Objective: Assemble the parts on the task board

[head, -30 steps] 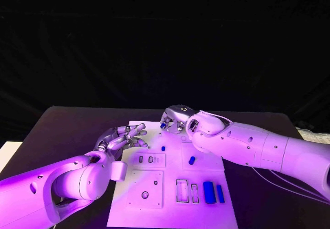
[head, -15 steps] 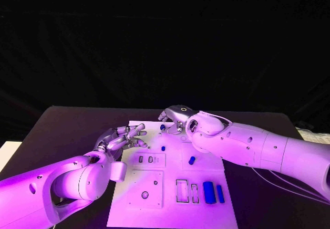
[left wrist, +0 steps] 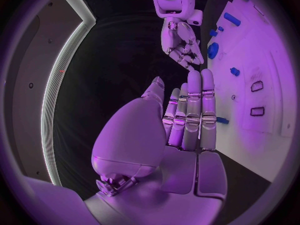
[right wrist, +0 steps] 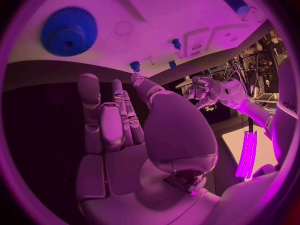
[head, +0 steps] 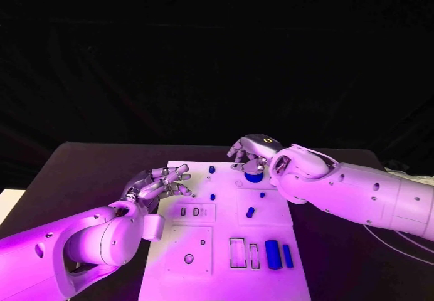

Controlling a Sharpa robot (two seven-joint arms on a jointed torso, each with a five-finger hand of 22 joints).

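The right hand (head: 251,152) hovers over the far end of the task board (head: 226,263) with its fingers loosely curled and, as far as the views show, nothing in them; the right wrist view shows the fingers straight and bare, apart from the blue gear (right wrist: 69,32) that lies on the board just beyond the fingertips. The left hand (head: 161,182) hangs at the board's far-left corner, fingers spread wide and empty, with a small blue peg (head: 212,197) just beside its fingertips. Further blue bars (head: 272,254) sit in the recesses well behind both hands, toward the robot. The chief risk appears to be at the gear: if the right hand descends off-centre, its fingertips could push the gear sideways across the smooth board rather than close round it, or tip it against its seat. The small pegs near the gear could also be knocked loose by a stray finger. On the other side, the left hand's splayed fingers might brush the nearby peg or nudge the board on the counter (head: 90,163), spoiling alignment.
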